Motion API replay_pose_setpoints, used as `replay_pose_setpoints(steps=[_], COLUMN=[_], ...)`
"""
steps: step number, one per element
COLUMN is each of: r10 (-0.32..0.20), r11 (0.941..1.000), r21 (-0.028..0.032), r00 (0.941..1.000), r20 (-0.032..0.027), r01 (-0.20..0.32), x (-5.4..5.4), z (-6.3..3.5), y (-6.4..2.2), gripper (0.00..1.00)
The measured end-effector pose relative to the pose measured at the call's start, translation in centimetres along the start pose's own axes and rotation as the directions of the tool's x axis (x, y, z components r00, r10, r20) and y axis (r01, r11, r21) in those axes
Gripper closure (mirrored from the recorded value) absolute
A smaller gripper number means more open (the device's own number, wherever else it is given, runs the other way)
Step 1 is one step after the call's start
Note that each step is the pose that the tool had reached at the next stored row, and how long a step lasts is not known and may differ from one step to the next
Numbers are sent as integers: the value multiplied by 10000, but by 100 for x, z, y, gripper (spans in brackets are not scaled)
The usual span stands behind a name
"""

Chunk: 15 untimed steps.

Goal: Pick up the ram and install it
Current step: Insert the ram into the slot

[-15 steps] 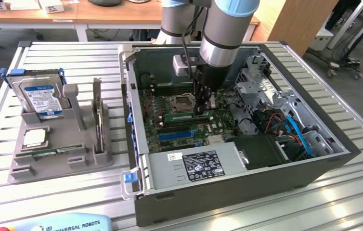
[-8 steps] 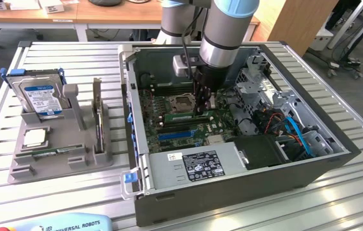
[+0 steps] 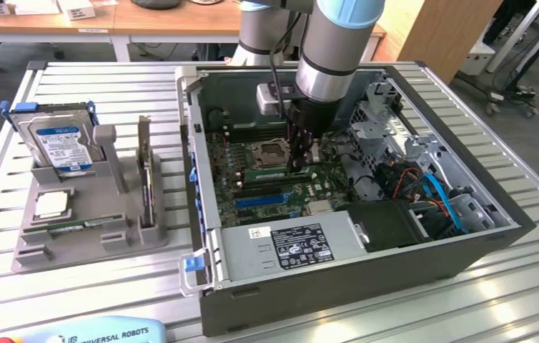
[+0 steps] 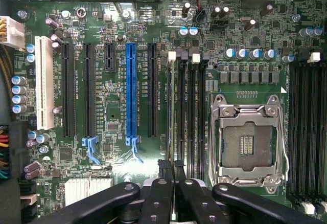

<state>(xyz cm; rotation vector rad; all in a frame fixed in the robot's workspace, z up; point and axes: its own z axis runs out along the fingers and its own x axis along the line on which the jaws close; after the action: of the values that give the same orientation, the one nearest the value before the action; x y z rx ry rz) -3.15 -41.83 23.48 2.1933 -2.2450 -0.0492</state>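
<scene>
Inside the open grey metal case, the black claw is pressed almost together, pinching the thin green ram. The ram stands on edge in a black slot mid-motherboard. Just beyond sits the square, silver-framed CPU socket.

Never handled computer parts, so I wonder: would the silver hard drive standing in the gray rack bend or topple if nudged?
Probably stiff and heavy for its size: the hard drive looks like a solid metal-cased block. It stands on edge, but the gray rack braces it, so toppling seems unlikely.
</scene>
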Motion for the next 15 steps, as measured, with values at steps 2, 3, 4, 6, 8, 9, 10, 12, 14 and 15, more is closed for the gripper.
replay_pose_setpoints(steps=[2,3,4,6,8,9,10,12,14,15], r10=[0,0,2,0,-1,1,0,-1,0,3], r11=[10000,10000,10000,10000,10000,10000,10000,10000,10000,10000], r21=[-1,0,1,2,1,1,1,1,1,1], r00=[10000,10000,10000,10000,10000,10000,10000,10000,10000,10000], r20=[-1,0,2,2,2,2,1,1,0,1], r01=[0,0,-2,0,1,-1,0,1,0,-3], x=[0,0,-5,-11,-15,-21,-26,-32,-31,-32], z=[0,3,8,12,13,14,14,15,15,15], y=[0,0,1,1,1,1,1,1,3,10], gripper=[88,88,88,88,88,88,88,88,88,88])
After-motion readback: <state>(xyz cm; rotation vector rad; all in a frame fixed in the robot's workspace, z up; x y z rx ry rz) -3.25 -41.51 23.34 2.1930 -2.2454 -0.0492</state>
